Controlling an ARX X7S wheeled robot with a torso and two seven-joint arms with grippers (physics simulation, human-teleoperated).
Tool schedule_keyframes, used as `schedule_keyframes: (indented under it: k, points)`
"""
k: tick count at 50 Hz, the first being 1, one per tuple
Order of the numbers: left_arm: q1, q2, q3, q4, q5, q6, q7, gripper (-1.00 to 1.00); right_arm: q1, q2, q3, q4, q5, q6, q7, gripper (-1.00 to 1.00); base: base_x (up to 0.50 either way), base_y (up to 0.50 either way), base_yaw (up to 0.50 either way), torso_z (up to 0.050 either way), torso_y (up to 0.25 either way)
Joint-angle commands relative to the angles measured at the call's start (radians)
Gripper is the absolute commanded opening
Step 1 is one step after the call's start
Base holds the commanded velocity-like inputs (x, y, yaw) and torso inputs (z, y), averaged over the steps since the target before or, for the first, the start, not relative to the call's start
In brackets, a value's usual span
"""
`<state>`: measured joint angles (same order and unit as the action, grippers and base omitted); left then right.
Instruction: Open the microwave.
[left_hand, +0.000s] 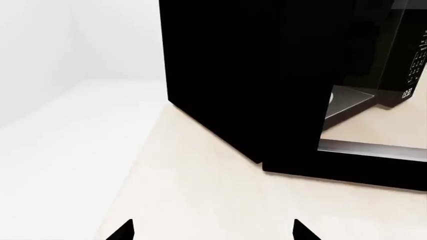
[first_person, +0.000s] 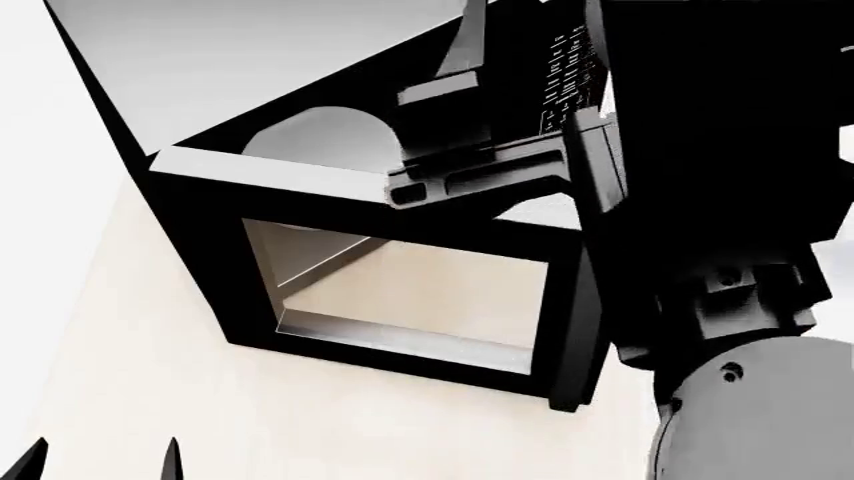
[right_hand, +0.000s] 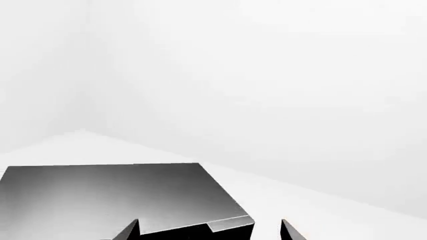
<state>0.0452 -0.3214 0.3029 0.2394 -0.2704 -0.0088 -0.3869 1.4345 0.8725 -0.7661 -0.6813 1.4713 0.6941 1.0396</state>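
microwave (first_person: 200, 190) on table (first_person: 134, 400), door (first_person: 400, 290) seemingly swung forward

Left tool (left_hand: 213, 230) open; right tool (right_hand: 210, 230) open, raised.

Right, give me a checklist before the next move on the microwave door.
1. Glass-windowed door of the black box microwave with grey top swung out from the cavity: ok.
2. White round turntable visible inside: ok.
3. Left gripper open, empty, over the beige table: ok.
4. Right gripper open above the grey top: ok.
5. Right gripper clear of the microwave: cannot tell.
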Motion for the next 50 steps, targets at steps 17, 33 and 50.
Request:
schedule_keyframes:
  k: [17,33,50]
  points:
    - [-0.004,-0.007,0.003,-0.001,-0.017,0.000,0.000,1.00,0.329,-0.223,-0.148,0.756,0.265,0.323,-0.256,1.00,0.00,0.00,0.00,0.000,0.000]
    - [-0.012,-0.008,0.006,-0.015,-0.024,0.002,0.001,1.00,0.429,-0.339,-0.225,1.062,0.232,0.422,-0.385,1.00,0.00,0.00,0.00,0.000,0.000]
    - [-0.009,-0.014,0.003,-0.006,-0.031,0.003,-0.008,1.00,0.423,-0.433,-0.281,1.274,0.210,0.456,-0.474,1.00,0.00,0.00,0.00,0.000,0.000]
